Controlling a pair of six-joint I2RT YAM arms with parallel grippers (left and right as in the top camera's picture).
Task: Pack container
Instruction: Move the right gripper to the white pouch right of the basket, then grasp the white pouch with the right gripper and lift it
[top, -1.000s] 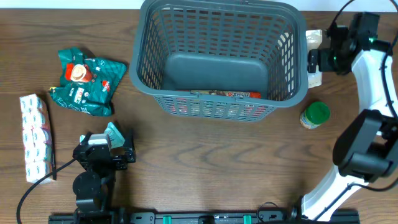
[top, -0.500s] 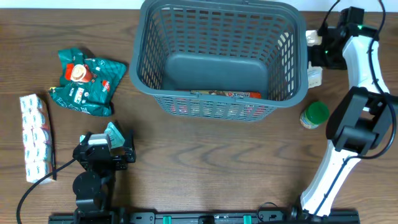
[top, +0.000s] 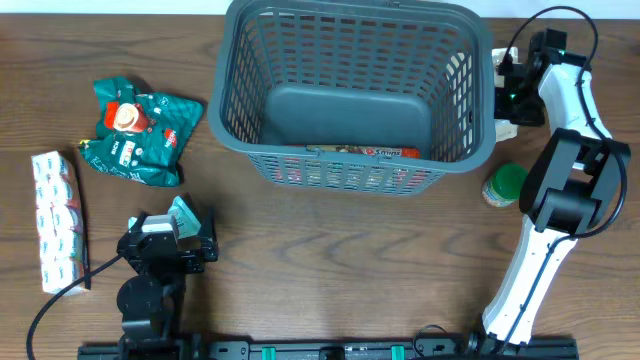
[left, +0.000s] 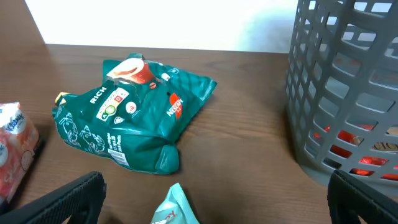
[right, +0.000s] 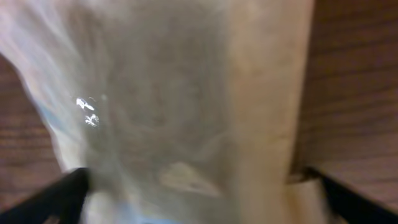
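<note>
At far centre of tabletop (top: 330, 270), container (top: 240, 100), red-labelled packet (top: 365, 152) inside. Tight beside its right wall, right tool (top: 508, 88) around pale packet (right: 186, 112); grip impossible to tell. Just nearer, green-lidded jar (top: 508, 183). Front-left, left tool (top: 172, 224) spread wide by teal sachet (top: 184, 212), green bag (top: 135, 130) beyond.

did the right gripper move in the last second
Yes. The right gripper has shifted left, closer to the basket's right wall, over the white packet.

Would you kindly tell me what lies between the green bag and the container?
Only bare tabletop; the left wrist view shows wood from the green bag to the container.
</note>
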